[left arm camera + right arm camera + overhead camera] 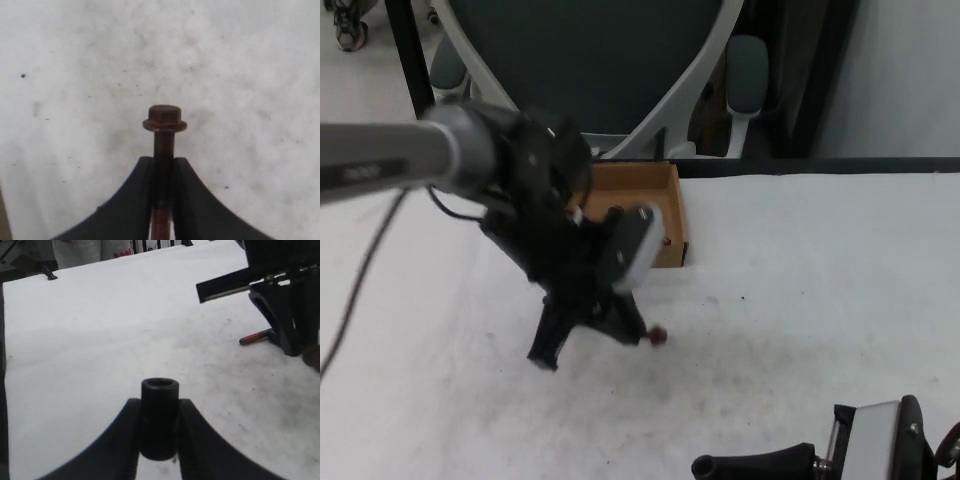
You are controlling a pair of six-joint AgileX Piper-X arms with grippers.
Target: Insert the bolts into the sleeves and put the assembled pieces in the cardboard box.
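1. The left end effector (164, 161) hangs low over the white tabletop (820, 280), left of middle. It is clamped on a rusty-brown bolt (164, 120). The fingers pinch the shank, and the flanged hex head pokes out past the fingertips. I cannot tell whether the bolt touches the tabletop.
2. The cardboard box (638, 185) sits at the far edge of the tabletop, just behind that arm and partly hidden by it.
3. The right end effector (160, 402) is at the near right. It is closed on a black sleeve (160, 390), whose open bore faces outward past the fingertips. The sleeve is well apart from the bolt.
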